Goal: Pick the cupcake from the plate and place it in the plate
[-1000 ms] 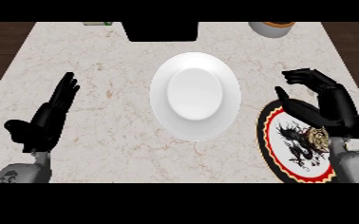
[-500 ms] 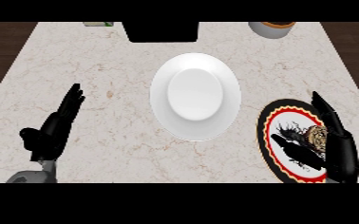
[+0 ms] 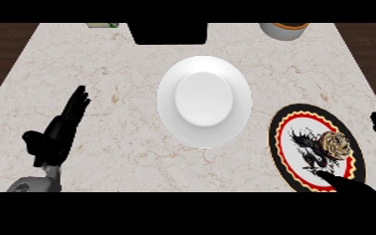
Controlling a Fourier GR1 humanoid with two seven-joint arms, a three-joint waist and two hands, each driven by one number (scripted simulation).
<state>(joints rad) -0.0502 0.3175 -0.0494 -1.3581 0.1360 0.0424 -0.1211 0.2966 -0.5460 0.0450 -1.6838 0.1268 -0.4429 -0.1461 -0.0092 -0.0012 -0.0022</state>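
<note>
While the cupcake (image 3: 338,144) is sitting on the patterned plate (image 3: 283,129) near the counter's (image 3: 110,55) right front corner, it is not being touched by anything. It is resting right of that plate's middle, upright, with its swirled pale top showing. This plate is ringed in black, red and yellow, with a dark figure printed on its white centre, and its lower part is being cut off by the view's bottom edge.

Only a bit of finger at the right edge and the dark thumb of the right robot hand (image 3: 345,183) are being seen, the thumb at the lower right, lying over the patterned plate's front rim, short of the cupcake; whether it is released or clenched cannot be told from this view.

The left robot hand (image 3: 58,132) is being held released near the counter's left front corner, fingers straight and pointing toward the far edge, thumb out to the left, grasping nothing.

A plain white plate (image 3: 204,101) is lying at the counter's middle, well apart from the left robot hand and just beside the patterned plate's left rim without touching it.

Along the far edge, a dark box-like object (image 3: 168,33) is sitting near the centre, and a pale round container (image 3: 283,30) with a brown top is sitting toward the right far corner.
</note>
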